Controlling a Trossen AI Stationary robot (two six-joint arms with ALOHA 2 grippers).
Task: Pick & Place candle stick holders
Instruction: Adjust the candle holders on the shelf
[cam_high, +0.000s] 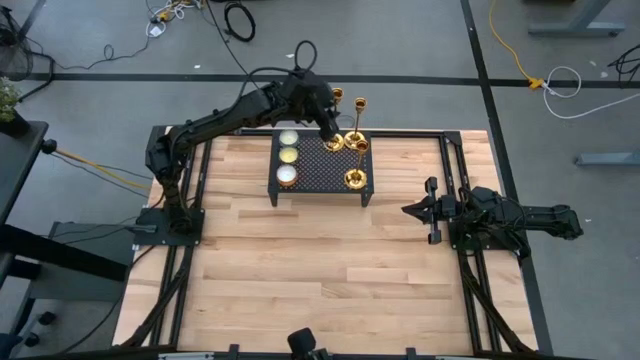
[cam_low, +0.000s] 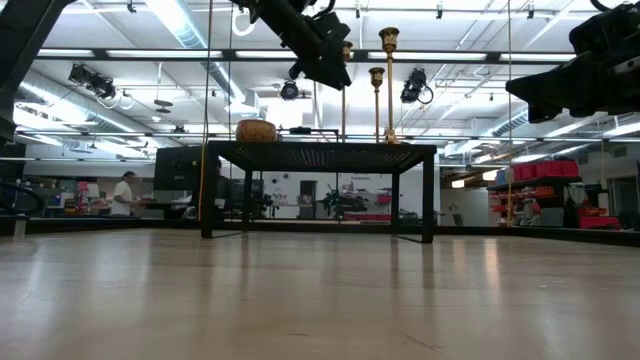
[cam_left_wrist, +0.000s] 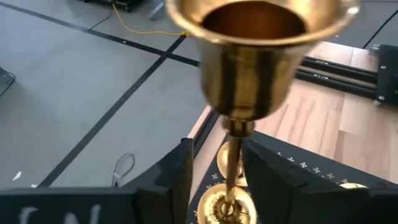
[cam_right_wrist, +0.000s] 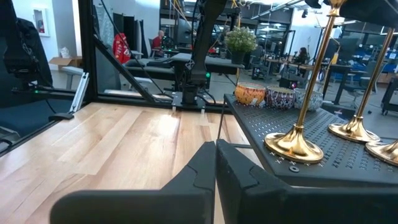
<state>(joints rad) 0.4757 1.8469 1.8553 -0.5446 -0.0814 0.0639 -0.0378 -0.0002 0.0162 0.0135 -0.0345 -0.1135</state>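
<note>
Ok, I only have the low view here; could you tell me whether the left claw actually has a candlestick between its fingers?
Observer: Yes. In the left wrist view the candlestick's stem runs between the left claw's fingers, with a gap on one side, so it is not yet gripped.
Operator: Thank you. Which candlestick is it?
Observer: From above, it is the one toward the rack's far edge, nearest the three tins. Its base looks to be on the rack.
Operator: And the right claw?
Observer: The right claw is shut, waiting at the table's right edge.
</note>
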